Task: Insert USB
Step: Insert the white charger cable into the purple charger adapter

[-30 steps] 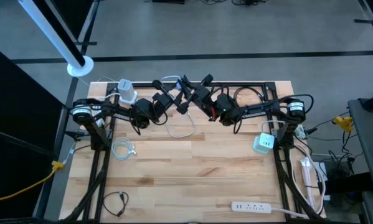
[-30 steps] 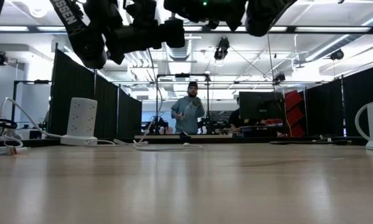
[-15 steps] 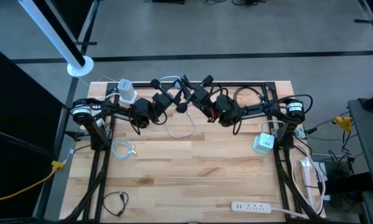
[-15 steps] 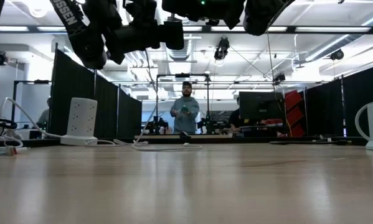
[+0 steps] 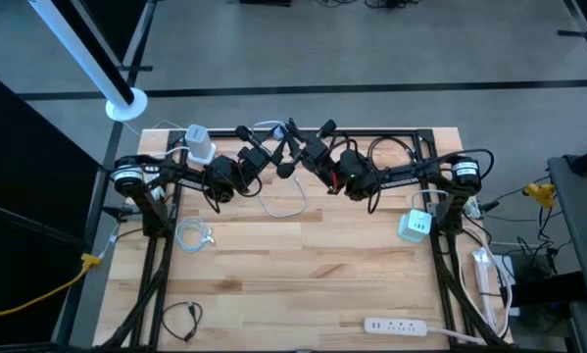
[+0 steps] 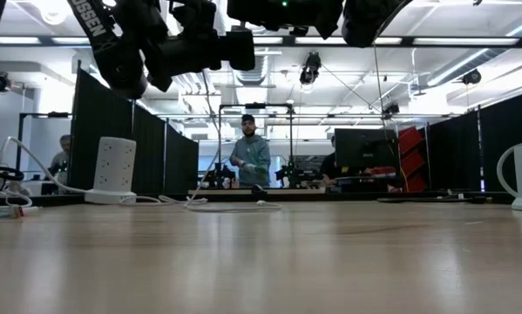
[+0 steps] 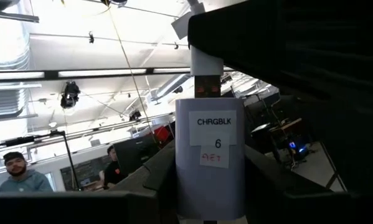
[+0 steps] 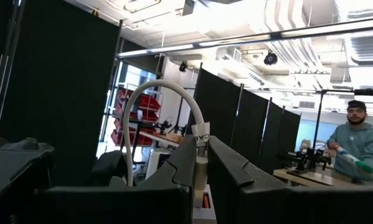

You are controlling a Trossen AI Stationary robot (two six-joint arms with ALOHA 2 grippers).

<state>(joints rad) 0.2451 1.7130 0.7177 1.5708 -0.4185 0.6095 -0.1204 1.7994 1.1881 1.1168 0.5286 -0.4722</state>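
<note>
Above the table's far edge, left claw (image 7: 208,186) grips charger block (image 7: 210,158); right claw (image 8: 200,180) pinches white cable (image 8: 161,93)

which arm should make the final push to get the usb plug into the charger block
Probably the right. The right hand is shut on the white cable just behind its plug. The left hand only steadies the charger block, labelled CHRGBLK. Both meet above the table's back edge.

Both arms raised mid-rear, power strip (image 5: 402,325) front right, coiled cable (image 5: 192,234) left
</note>
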